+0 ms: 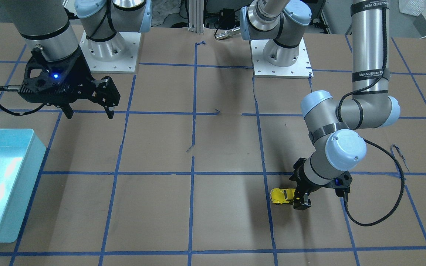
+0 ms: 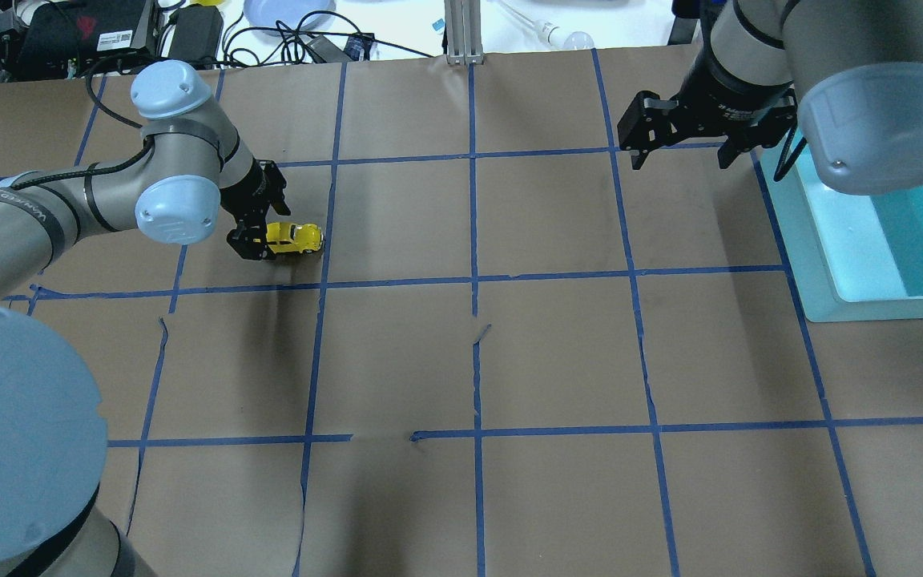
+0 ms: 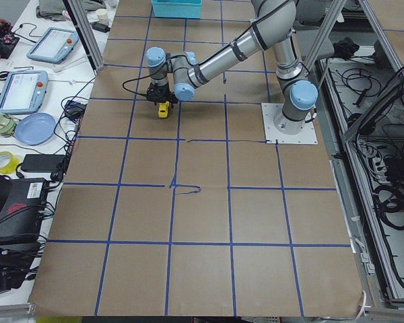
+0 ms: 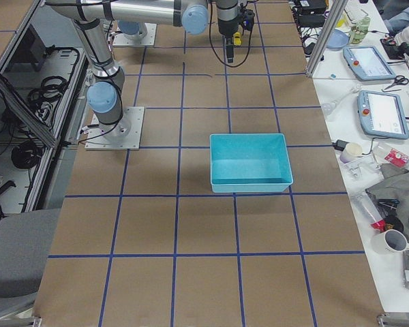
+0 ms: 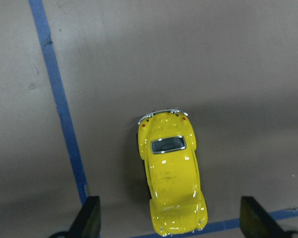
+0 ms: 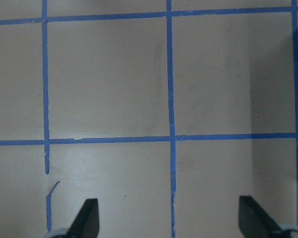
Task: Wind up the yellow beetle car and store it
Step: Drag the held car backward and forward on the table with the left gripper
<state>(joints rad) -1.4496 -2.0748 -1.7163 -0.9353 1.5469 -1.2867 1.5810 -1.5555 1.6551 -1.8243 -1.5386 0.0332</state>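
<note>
The yellow beetle car (image 5: 171, 178) stands on the brown paper on its wheels, seen from above in the left wrist view. It also shows in the overhead view (image 2: 295, 238) and the front-facing view (image 1: 281, 195). My left gripper (image 5: 171, 223) is open and low over the car; its fingers (image 5: 88, 218) stand wide on either side of the car's one end without touching it. In the overhead view the left gripper (image 2: 259, 228) is at the car's left end. My right gripper (image 2: 682, 156) is open and empty, hanging above the table beside the bin.
A light blue open bin (image 2: 830, 272) stands on the table's right side, and also shows in the front-facing view (image 1: 31, 155) and the right side view (image 4: 251, 184). Blue tape lines grid the brown paper. Both arm bases are bolted on at the robot's edge of the table.
</note>
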